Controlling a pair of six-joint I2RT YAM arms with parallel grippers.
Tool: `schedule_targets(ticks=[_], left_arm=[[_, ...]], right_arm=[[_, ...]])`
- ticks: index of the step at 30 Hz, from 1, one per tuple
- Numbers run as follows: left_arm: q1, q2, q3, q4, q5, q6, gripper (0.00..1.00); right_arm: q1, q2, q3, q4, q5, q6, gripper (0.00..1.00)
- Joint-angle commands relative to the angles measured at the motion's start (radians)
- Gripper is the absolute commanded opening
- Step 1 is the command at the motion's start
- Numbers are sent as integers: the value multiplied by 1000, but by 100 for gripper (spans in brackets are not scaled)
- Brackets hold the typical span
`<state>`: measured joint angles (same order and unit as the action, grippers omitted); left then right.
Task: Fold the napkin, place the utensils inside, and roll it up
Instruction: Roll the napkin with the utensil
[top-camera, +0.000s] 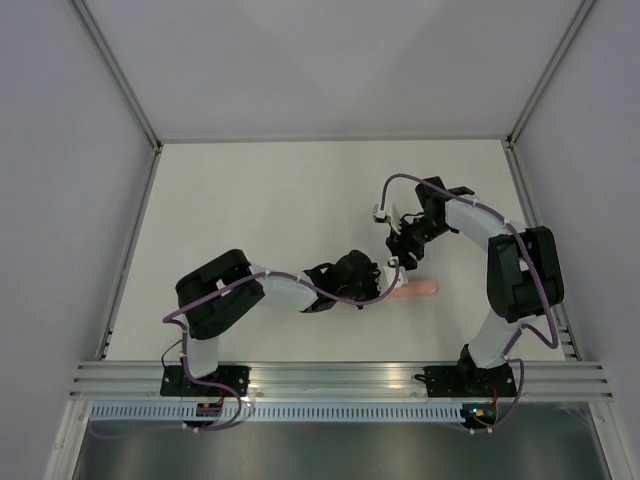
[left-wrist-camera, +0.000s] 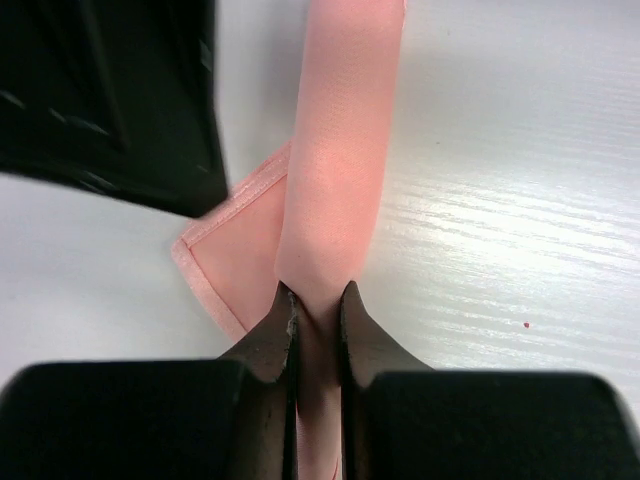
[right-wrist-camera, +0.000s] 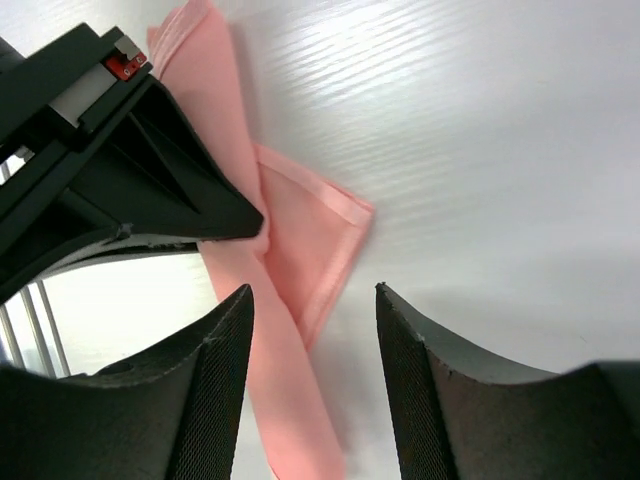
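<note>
On the table (top-camera: 250, 200), left gripper (left-wrist-camera: 318, 297) pinches rolled napkin (left-wrist-camera: 338, 150); right gripper (right-wrist-camera: 312, 292) gapes.

We see a plain, unpatterned salmon-pink rolled cloth napkin (left-wrist-camera: 335, 180), its stitched border a shade deeper pink. The smooth white counter (left-wrist-camera: 500, 230) carries faint pale-grey streaks like fine wood grain, plus one tiny red speck (left-wrist-camera: 527, 324). The glossy black left end effector (left-wrist-camera: 318, 310) is plain. The matte black right end effector (right-wrist-camera: 315, 300) shows a fine crosshatch on its pads (right-wrist-camera: 215, 400).
</note>
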<state>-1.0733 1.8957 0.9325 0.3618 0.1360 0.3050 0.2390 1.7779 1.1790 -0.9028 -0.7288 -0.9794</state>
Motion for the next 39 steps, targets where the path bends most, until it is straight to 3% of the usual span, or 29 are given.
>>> schedule_targets(ticks=[1,7,14,17,20,27,39], left_arm=[[6,83,-15,-230,140,-98,2],[59,112,34,-297,261,-135,2],[154,157,97,-360,389,-176,2],[182,195,141,-431,430,-191,2],[200,243,204,-510,458,-199,2],[237,327,284,-590,522,-233,2],[266,385,362,-653,615,-277,2]], right_arm=[[-52,-66,30,45,-44,36,58],[-156,-173,15,39,-130,19,58],[-219,-448,-230,263,-123,53,60],[-216,-517,-292,277,-129,19,62],[-181,-546,-346,275,-89,-18,62],[48,-664,-582,543,175,31,63],[302,-594,-731,787,439,71,63]])
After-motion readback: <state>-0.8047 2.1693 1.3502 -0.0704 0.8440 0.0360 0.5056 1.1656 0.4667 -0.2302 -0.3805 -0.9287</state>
